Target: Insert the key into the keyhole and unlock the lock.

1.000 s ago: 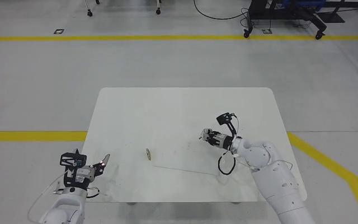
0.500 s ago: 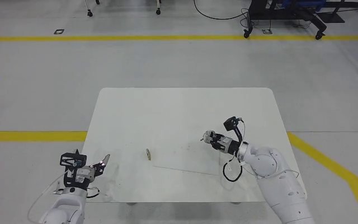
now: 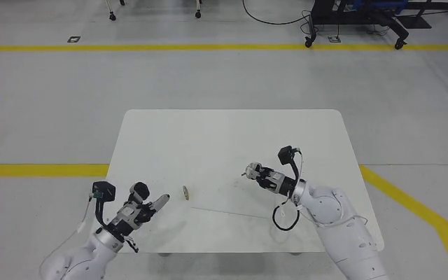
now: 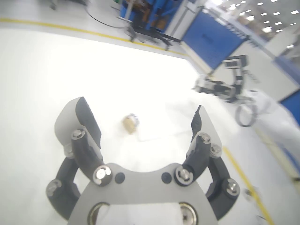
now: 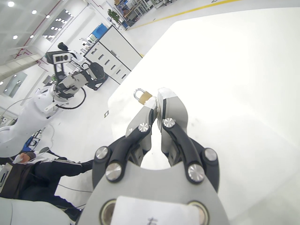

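A small brass padlock [image 3: 185, 192] lies on the white table [image 3: 210, 133], left of the middle near the front; it also appears at padlock [image 4: 130, 124] and padlock [image 5: 144, 96]. My left gripper [image 3: 155, 205] hovers at the front left, a short way from the padlock, with its fingers [image 4: 89, 118] spread open and empty. My right gripper [image 3: 250, 170] sits to the right of the padlock, pointing at it. Its fingers [image 5: 172, 108] are pressed together on the key, of which only a thin sliver [image 5: 158, 111] peeks out between the pads.
A faint straight edge, like a thin clear sheet [image 3: 231, 212], runs across the table in front of the right gripper. The table's front edge [image 3: 231, 250] lies close behind the left gripper. Bare tabletop stretches toward the back.
My left arm has swung from the table's front left corner inward toward the padlock, fingers still open. My right gripper has shifted slightly left toward the padlock.
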`<state>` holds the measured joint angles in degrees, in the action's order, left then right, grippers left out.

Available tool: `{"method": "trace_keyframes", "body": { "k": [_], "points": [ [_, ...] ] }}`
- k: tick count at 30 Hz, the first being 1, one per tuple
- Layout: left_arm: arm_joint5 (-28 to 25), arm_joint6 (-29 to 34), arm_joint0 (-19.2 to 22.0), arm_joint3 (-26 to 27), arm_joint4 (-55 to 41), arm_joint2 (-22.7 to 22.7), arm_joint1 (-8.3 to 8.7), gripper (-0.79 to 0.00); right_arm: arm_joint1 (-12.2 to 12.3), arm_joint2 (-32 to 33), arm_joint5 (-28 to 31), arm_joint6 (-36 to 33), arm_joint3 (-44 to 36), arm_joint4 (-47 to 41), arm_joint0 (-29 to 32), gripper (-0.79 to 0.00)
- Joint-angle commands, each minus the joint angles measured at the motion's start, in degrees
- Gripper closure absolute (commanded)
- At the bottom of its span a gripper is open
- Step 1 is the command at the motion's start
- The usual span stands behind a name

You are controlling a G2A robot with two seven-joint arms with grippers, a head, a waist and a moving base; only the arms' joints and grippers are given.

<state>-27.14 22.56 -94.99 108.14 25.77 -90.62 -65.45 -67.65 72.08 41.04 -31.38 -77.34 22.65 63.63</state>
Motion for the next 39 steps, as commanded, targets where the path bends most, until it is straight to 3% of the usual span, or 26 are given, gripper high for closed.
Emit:
{"method": "trace_keyframes", "body": {
  "k": [1, 7, 12, 14, 19, 25, 26, 28, 31, 34, 39],
  "points": [
    [3.0, 5.1, 0.7, 0.0, -5.7, 0.2, 0.07, -0.785, 0.1, 0.3, 0.3, 0.0, -0.6, 0.0, 0.5, 0.000],
    [3.0, 5.1, 0.7, 0.0, -5.7, 0.2, 0.07, -0.785, 0.1, 0.3, 0.3, 0.0, -0.6, 0.0, 0.5, 0.000],
    [-0.1, 11.8, 1.4, 1.0, -14.4, 4.4, 0.11, -0.785, 0.0, -0.7, -0.2, -0.1, -1.1, -2.5, 0.7, 0.000],
    [-1.8, 17.1, 4.2, -1.1, -23.5, 7.5, 0.06, -0.785, -0.2, -2.1, 1.1, -1.2, -1.2, -6.2, 0.3, 0.000],
    [-1.2, 30.4, 16.2, -12.0, -41.7, 15.4, -0.49, -0.785, -0.5, -4.9, 2.1, -6.0, 0.6, -15.0, -1.6, 0.000],
    [-3.2, 30.2, 23.9, -20.0, -42.4, 22.0, -1.73, -0.785, -0.4, -6.0, 2.0, -10.2, 2.0, -20.7, -3.2, 0.000],
    [-3.4, 29.0, 24.5, -20.7, -40.8, 22.5, -1.86, -0.720, -0.4, -6.2, 2.1, -10.7, 2.1, -21.7, -3.3, 0.000],
    [-3.3, 26.0, 25.3, -21.5, -37.1, 23.3, -2.06, -0.668, -0.4, -6.5, 2.3, -12.0, 2.4, -23.7, -3.6, 0.000],
    [-3.2, 22.7, 25.5, -22.1, -34.6, 24.4, -2.35, -0.662, -0.3, -7.1, 2.3, -14.2, 3.0, -26.2, -4.2, 0.000],
    [-2.9, 22.9, 26.2, -23.1, -35.6, 25.4, -2.53, -0.502, -0.4, -8.6, 0.4, -18.0, 3.9, -30.4, -5.0, 0.000],
    [-3.3, 23.5, 27.2, -24.0, -36.0, 26.2, -2.63, -0.360, -0.6, -9.8, -2.7, -20.3, 6.0, -32.8, -7.1, 0.000]
  ]
}}
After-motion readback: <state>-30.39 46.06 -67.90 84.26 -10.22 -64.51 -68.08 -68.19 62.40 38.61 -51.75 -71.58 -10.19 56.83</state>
